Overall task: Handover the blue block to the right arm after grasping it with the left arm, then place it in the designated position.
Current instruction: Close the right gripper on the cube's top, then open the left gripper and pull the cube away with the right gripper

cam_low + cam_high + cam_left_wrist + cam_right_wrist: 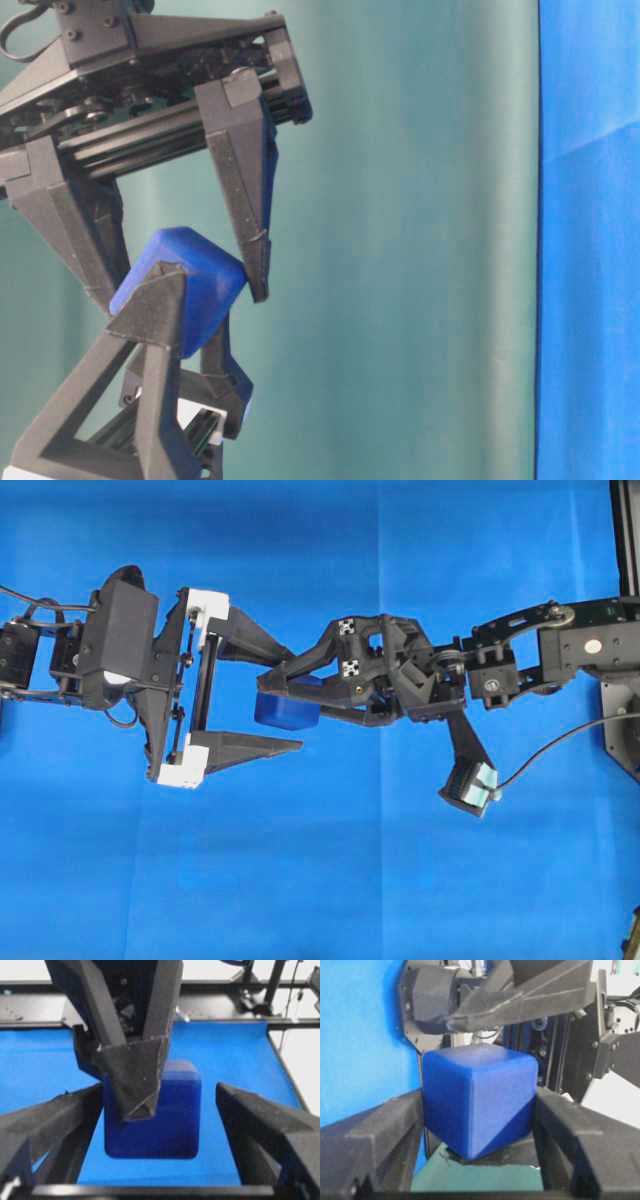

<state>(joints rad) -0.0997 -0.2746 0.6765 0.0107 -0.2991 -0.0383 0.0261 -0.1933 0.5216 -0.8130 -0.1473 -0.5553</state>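
The blue block [288,712] hangs in the air above the blue cloth, in the middle of the overhead view. My right gripper [275,700] reaches in from the right and is shut on it. In the right wrist view both fingers press the block's [475,1100] sides. My left gripper [292,704], with white brackets, is open wide around the block. In the left wrist view the block [170,1125] sits between its fingers [260,1125], with a clear gap on the right and the left finger close by. A right-arm finger crosses in front of the block.
The blue cloth [330,880] covers the table under both arms. A black frame post [625,540] stands at the far right edge. The right arm's mint-trimmed camera [472,785] hangs below its wrist. A teal backdrop [420,250] is behind the grippers.
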